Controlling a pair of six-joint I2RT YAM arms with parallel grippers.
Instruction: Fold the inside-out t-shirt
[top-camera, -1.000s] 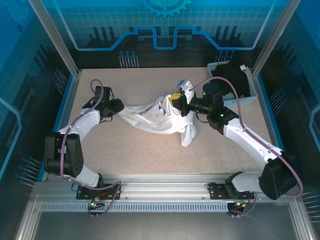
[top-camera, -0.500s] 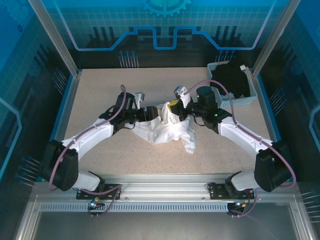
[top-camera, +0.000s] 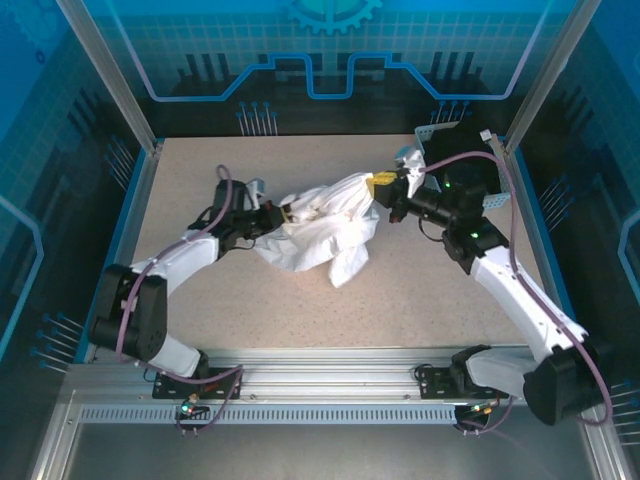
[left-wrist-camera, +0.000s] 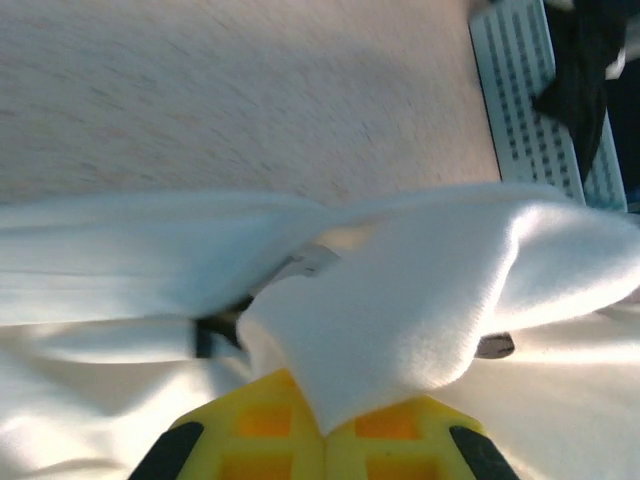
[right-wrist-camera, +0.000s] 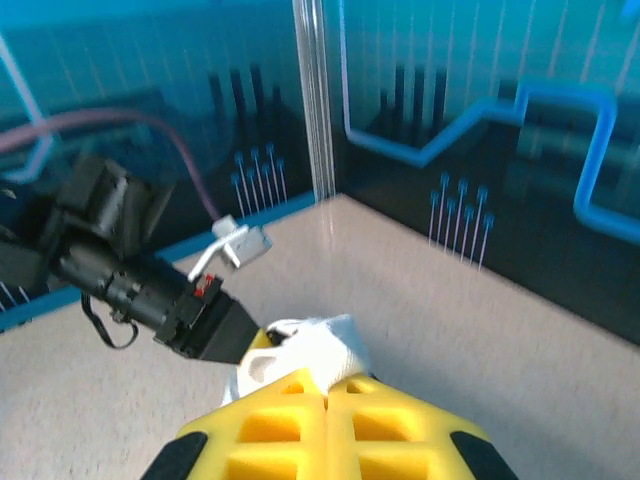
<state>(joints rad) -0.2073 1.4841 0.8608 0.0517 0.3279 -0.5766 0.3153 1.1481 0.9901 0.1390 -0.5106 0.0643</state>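
Cotton this thin looks light and limp: the white t-shirt is bunched over the middle of the table, sagging between two pinches, so I'd reckon hems or shoulder seams give the surest hold. The left gripper is clamped on one end, the right gripper on the other. From overhead you get the whole sag; the left wrist view shows cloth nipped between yellow fingers, with the basket beyond.

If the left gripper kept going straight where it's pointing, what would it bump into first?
The t-shirt. The left gripper is shut on a fold of it, with more white cloth bunched right ahead. Past that probably comes the right gripper, but depth is unclear.
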